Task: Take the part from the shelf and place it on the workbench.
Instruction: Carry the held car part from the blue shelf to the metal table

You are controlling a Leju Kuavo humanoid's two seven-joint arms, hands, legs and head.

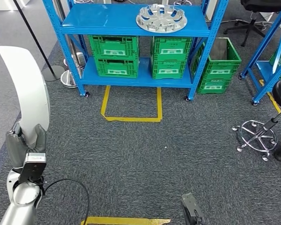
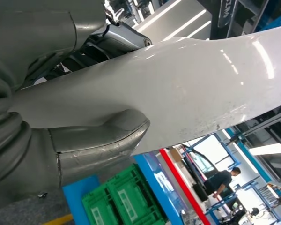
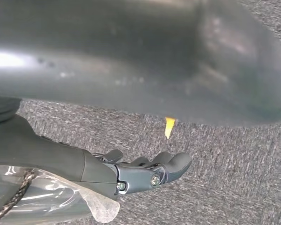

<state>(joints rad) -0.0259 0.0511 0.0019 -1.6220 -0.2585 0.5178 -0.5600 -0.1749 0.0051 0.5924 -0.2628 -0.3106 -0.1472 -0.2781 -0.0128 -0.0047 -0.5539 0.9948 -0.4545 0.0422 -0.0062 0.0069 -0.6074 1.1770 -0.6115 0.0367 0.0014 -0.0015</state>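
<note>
Holding the white curved panel in my left hand, I see the thumb pressed flat against its glossy face in the left wrist view and the fingers wrapped behind it, so the part is off the shelf and riding upright at my left side. That grip is near one end of a long, smooth piece, and my worry is leverage: most of the panel stands above the hand, so a quick turn or a hard step could make it swing, twist in the fingers or slide out. My right hand hangs low over the carpet with its fingers loosely extended and nothing in them, so it offers no second support if the panel tips. The black cable looping from my left wrist could snag if I swing that arm wide. Further off, the stool base sits on my right and the blue shelf with its green crates and a silver wheel cover stands ahead; turning close to them risks clipping the panel's tall end on a post. The surface I am meant to reach is not visible from here, so I would be walking toward something I cannot yet judge.
</note>
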